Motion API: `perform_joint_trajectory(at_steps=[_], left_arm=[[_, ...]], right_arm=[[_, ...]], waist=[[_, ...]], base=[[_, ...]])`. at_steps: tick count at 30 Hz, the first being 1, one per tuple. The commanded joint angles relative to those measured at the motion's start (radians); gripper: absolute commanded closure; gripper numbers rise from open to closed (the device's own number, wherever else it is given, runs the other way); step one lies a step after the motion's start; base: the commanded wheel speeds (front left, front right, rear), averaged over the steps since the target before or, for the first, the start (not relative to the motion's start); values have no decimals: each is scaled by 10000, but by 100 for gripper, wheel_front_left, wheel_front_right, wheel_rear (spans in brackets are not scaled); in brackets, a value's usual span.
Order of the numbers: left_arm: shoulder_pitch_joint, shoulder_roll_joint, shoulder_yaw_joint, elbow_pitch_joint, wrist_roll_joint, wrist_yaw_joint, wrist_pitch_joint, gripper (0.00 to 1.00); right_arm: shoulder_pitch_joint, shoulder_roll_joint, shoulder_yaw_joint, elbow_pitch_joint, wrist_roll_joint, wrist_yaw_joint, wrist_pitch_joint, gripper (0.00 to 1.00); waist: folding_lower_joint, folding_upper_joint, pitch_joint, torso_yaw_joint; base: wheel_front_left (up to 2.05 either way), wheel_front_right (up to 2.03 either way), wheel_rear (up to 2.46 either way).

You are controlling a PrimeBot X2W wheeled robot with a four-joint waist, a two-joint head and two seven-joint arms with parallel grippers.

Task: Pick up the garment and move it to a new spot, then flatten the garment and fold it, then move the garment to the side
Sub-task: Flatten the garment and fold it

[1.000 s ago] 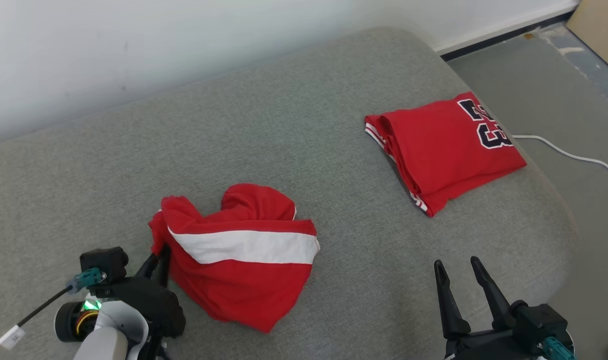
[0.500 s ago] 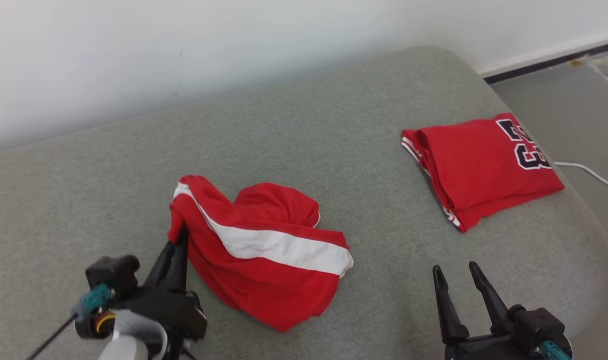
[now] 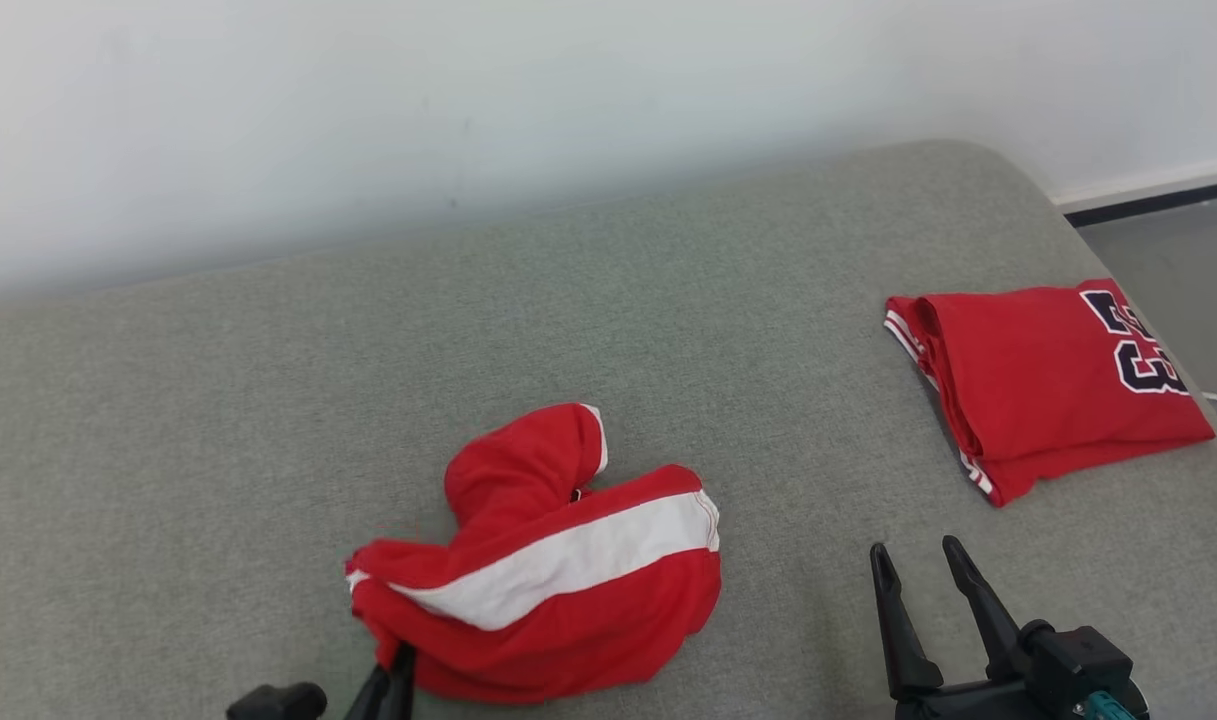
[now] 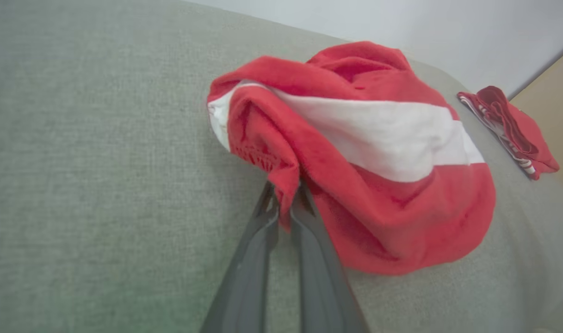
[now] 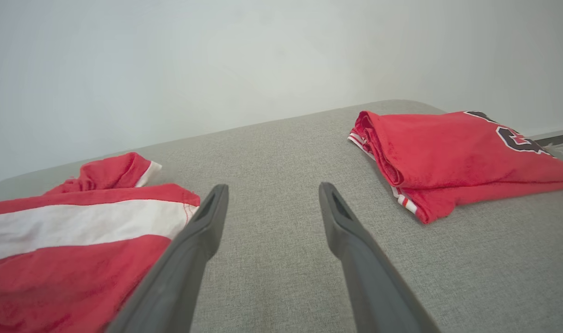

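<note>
The garment [image 3: 548,580], red with a broad white band, lies bunched in a soft heap on the grey cushion [image 3: 218,420]. It is well apart from the folded jersey [image 3: 1038,390], to the robot's left of it. We judge it light, limp and not slippery, so it will sag and trail from any single pinch, and one corner alone will not spread it. The left gripper [image 4: 285,192], on the garment's side farthest from the jersey, is clamped on a fold of its edge, with red cloth squeezed between the two fingers. That hold should serve for lifting and carrying, though the cloth may drag over the cushion if kept low. For flattening we would want a second pinch on a hem or corner on the side toward the jersey, not on the loose hump on top. The right gripper [image 3: 913,548] has its fingers spread with nothing between them, over bare cushion between garment and jersey.
</note>
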Motion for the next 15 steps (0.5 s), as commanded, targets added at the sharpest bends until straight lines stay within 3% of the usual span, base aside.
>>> perform_joint_trajectory(at_steps=[1, 2, 3, 8, 15], left_arm=[[131, -40, -33, 56, 48, 62, -17, 87], [196, -64, -41, 157, 48, 146, -11, 20], [245, -95, -45, 299, 32, 205, 20, 0], [459, -197, 32, 571, -121, 395, -166, 0], [485, 288, 506, 101, -83, 579, -640, 0]], right_arm=[[84, -36, -1, 4, -31, -29, -45, 0], [91, -34, 3, 19, -36, -29, -45, 0], [91, -36, 3, 35, -37, -29, -45, 0], [171, -67, -69, 57, -12, -29, -46, 0], [242, -64, -89, 17, -31, -29, -46, 0]], waist=[[1, -1, -112, 130], [1, -1, -135, 155], [1, -1, -160, 174], [1, -1, -294, 293], [1, -1, -394, 503]], base=[[0, 0, 0], [0, 0, 0], [0, 0, 0], [0, 0, 0], [0, 0, 0]])
